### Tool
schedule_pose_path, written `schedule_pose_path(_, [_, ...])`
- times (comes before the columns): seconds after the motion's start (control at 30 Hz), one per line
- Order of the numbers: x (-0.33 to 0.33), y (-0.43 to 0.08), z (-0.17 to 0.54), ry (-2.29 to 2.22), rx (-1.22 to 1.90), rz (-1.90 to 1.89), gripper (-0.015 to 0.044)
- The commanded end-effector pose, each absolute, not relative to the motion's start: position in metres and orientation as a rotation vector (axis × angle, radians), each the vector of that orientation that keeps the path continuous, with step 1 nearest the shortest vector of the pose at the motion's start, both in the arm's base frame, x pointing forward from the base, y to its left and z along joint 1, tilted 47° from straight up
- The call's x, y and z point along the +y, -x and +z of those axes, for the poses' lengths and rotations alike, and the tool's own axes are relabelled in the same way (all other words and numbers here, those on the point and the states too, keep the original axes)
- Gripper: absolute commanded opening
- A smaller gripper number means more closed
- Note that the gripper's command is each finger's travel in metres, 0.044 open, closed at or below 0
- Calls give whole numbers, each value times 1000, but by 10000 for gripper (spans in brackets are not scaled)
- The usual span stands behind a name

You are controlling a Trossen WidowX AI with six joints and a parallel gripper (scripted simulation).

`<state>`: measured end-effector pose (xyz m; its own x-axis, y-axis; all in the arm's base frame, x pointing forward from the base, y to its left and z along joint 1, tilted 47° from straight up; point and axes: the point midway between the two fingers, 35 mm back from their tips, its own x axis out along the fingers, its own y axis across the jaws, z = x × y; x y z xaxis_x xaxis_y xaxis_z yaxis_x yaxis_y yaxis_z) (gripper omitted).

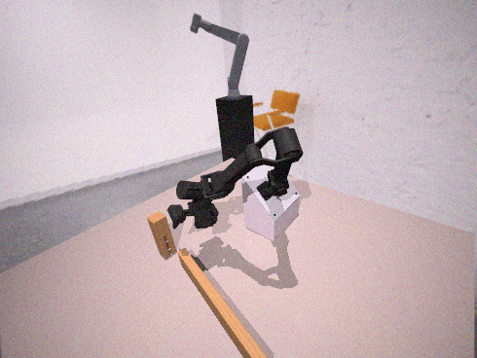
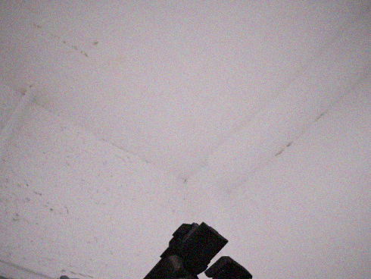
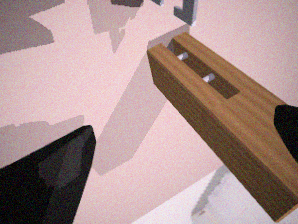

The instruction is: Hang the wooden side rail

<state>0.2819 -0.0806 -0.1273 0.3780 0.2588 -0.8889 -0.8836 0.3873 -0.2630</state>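
The wooden headboard post point(image 1: 160, 234) point(image 3: 220, 120) stands upright. In the wrist view its slot point(image 3: 228, 92) shows two bare metal pins point(image 3: 182, 56) point(image 3: 208, 78). The wooden side rail point(image 1: 219, 302) runs from beside the post to the bottom edge of the top view. A steel hook point(image 3: 192, 12) at its end shows at the top of the wrist view, apart from the post, with part of the other beside it; the rail's wood is out of that view. My gripper point(image 3: 182, 124) is open and empty above the post, its fingers either side of it in view. Rail height and far end cannot be judged.
The white angled base block point(image 1: 260, 219) stands under my arm point(image 1: 243, 161). A small dark patch point(image 1: 199, 263) lies along the rail near its hook end. Behind stand a black pedestal point(image 1: 236, 128) with a grey arm and an orange chair point(image 1: 284, 102). The exterior view shows mostly bare surfaces and black arm parts point(image 2: 201, 246).
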Motion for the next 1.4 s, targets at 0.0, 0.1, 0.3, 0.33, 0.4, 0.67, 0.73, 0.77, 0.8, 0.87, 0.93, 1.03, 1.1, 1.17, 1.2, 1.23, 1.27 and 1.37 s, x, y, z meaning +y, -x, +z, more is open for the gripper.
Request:
schedule_pose_path(0.0, [-79,-281,-124,305,1163,349,440])
schedule_pose_path(0.1, [-79,-282,-123,198,1187,246,440])
schedule_pose_path(0.3, [-79,-284,-121,-11,1209,31,440])
schedule_pose_path(0.33, [-79,-285,-121,-47,1209,-5,440])
schedule_pose_path(0.4, [-79,-285,-120,-119,1206,-76,440])
schedule_pose_path(0.67, [-79,-288,-116,-405,1156,-358,440])
schedule_pose_path(0.73, [-79,-289,-114,-478,1135,-426,440])
schedule_pose_path(0.77, [-79,-289,-114,-515,1123,-460,440])
schedule_pose_path(0.8, [-79,-290,-113,-552,1109,-493,440])
schedule_pose_path(0.87, [-79,-290,-112,-626,1080,-559,440])
schedule_pose_path(0.93, [-79,-291,-111,-701,1048,-624,440])
schedule_pose_path(1.03, [-78,-292,-109,-811,992,-717,440])
schedule_pose_path(1.1, [-78,-293,-108,-880,959,-769,440])
schedule_pose_path(1.17, [-78,-293,-108,-890,954,-776,440])
schedule_pose_path(1.2, [-78,-293,-108,-890,954,-776,440])
schedule_pose_path(1.23, [-78,-293,-108,-890,954,-776,440])
schedule_pose_path(1.27, [-78,-293,-108,-890,954,-776,440])
schedule_pose_path(1.37, [-78,-293,-108,-890,954,-776,440])
